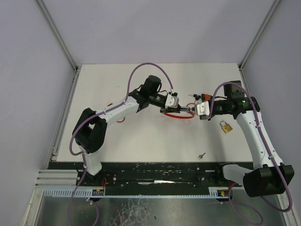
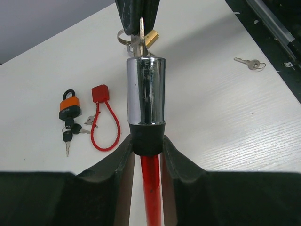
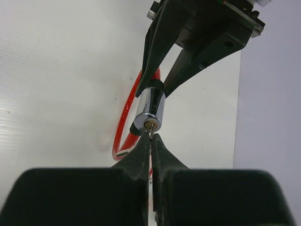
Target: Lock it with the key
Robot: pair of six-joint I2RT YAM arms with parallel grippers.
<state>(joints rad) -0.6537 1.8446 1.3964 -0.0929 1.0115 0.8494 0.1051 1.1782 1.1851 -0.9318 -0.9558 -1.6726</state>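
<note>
1. The white tabletop (image 1: 141, 141) fills the middle of the overhead view, with pale wall panels on three sides
2. The left arm (image 1: 113, 110) comes up from the lower left and bends across toward the centre. The right arm (image 1: 256, 136) rises along the right side and turns back inward, so the two meet just above the middle of the frame
3. Between them, lifted off the tabletop, is the cable lock (image 2: 146, 92): a chrome barrel with a black collar and a red cable (image 1: 181, 116) looping beneath it
4. The left fingers (image 2: 117, 160) are closed narrowly on that black collar, at the bottom centre of the left wrist view, and the red cable runs down between them
5. The right fingers (image 3: 141, 155) are pressed together on the key (image 3: 151, 131), whose tip sits at the keyway in the barrel's end face; how deep it goes I cannot tell
6. An orange padlock (image 2: 69, 106) with black-headed keys (image 2: 69, 129) lies at the left of the left wrist view, with a small red cable lock (image 2: 101, 117) just beside it
7. A brass padlock (image 1: 226, 126) lies right of centre in the overhead view
8. A loose key (image 1: 201, 155) lies alone near the tabletop's lower edge
</note>
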